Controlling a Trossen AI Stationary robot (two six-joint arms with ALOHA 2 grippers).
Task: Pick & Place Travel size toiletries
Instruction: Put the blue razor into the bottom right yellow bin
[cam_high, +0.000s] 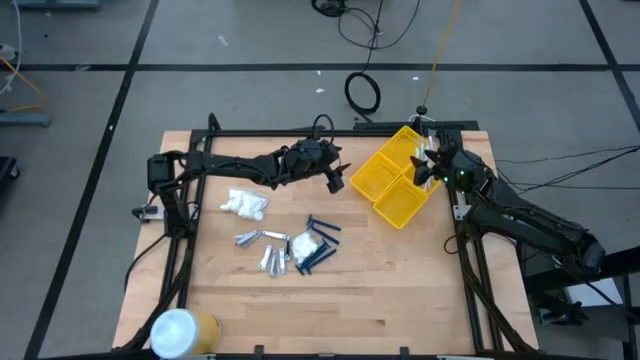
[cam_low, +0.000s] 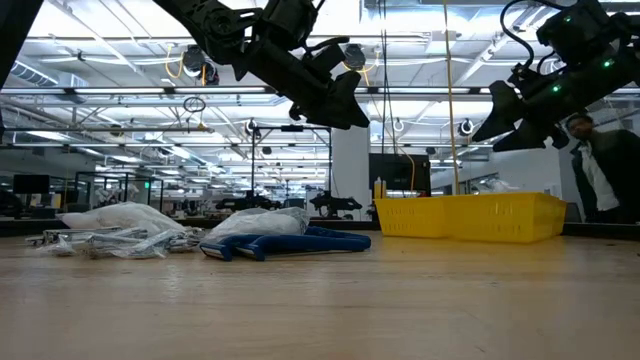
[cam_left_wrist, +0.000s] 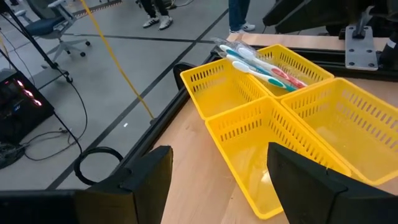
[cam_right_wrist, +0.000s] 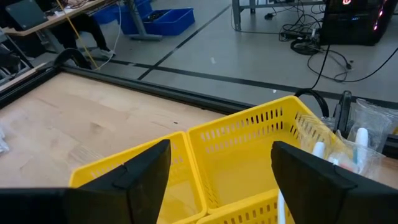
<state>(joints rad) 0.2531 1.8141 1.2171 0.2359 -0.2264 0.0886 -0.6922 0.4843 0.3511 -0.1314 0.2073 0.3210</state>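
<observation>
One yellow bin (cam_high: 398, 178), two packet heaps (cam_high: 245, 204), several blue razors (cam_high: 318, 243), wooden desk (cam_high: 350, 290); both end effectors (cam_high: 337, 183) (cam_high: 424, 172) wide, empty.

Yellow slotted plastic bin (cam_high: 398, 178); pale matt wood table (cam_high: 330, 300); silvery glossy tubes (cam_high: 262, 248); clear crinkly packets (cam_high: 244, 204)

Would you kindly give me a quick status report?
Both grippers open, empty: left beside bin, right over it. Toothbrushes in bin; toiletries wait mid-table. Nothing blocking.
</observation>
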